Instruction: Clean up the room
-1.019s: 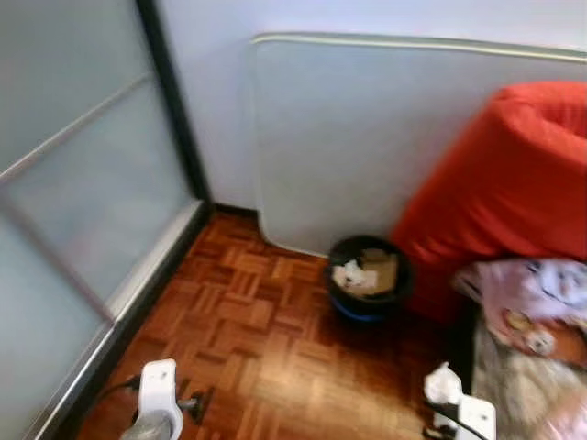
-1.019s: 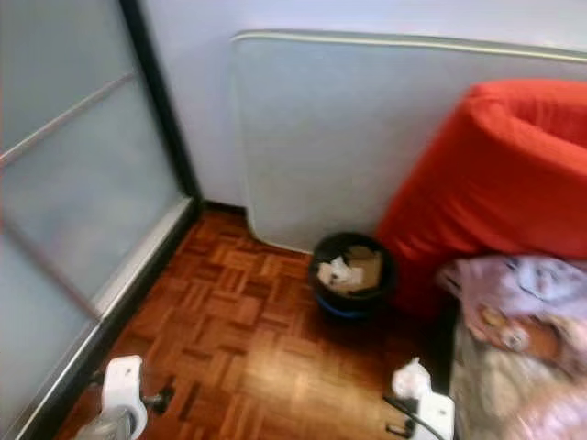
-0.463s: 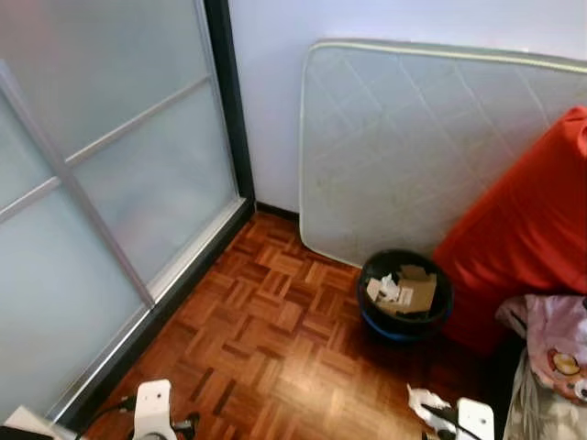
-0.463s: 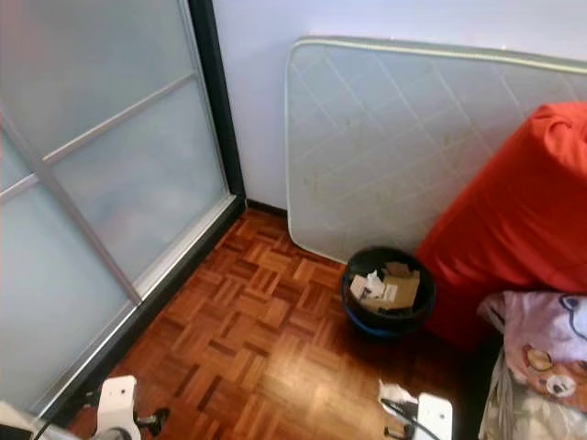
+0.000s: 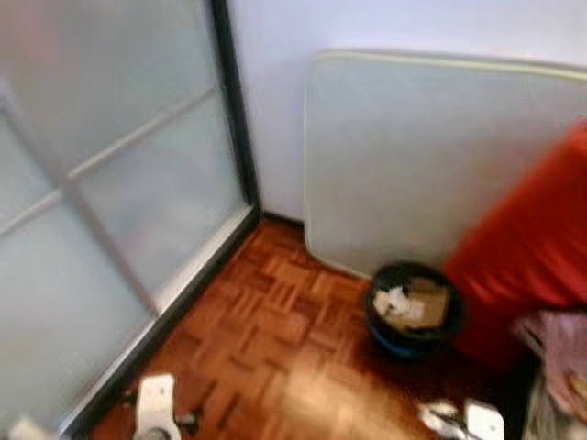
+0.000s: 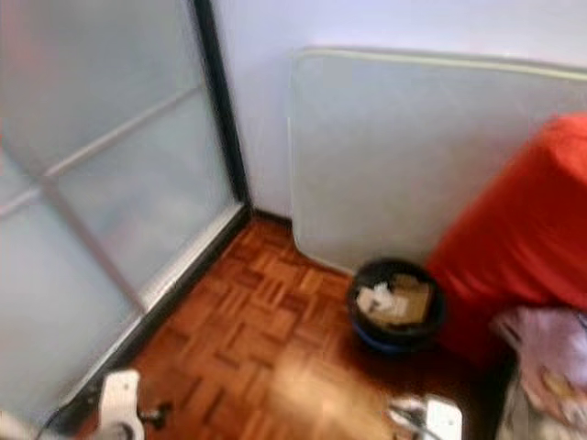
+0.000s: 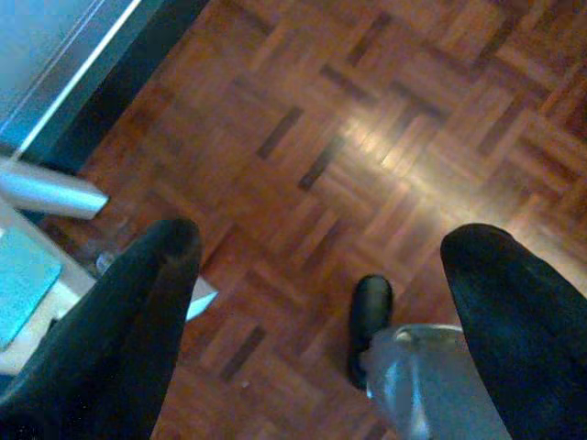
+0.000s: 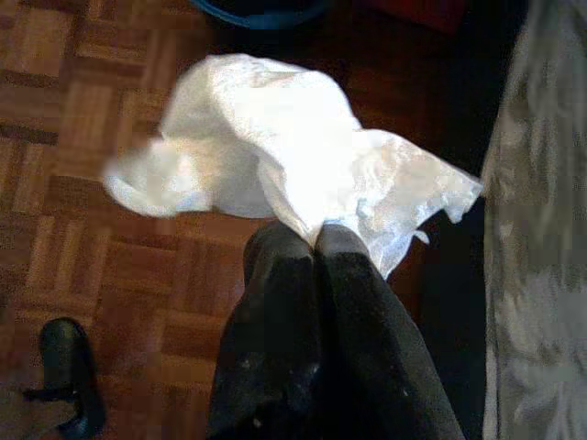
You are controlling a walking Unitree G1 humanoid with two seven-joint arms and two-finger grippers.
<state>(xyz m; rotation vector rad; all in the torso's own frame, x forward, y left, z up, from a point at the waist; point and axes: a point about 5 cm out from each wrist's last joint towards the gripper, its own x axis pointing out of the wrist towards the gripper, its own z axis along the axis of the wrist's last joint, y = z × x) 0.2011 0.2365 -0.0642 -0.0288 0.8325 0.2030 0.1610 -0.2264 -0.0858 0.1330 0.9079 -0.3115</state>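
Home bedroom — propped mattress (image 5: 431, 165), parquet floor (image 5: 275, 339), bedding (image 6: 541, 367).

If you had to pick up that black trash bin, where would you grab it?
By the rim of the black trash bin, coming down from above on the side toward the open wood floor. The top is open and round, while the mattress and red cushion crowd its back and right. The right hand holds crumpled white paper, so the open left hand would do it.
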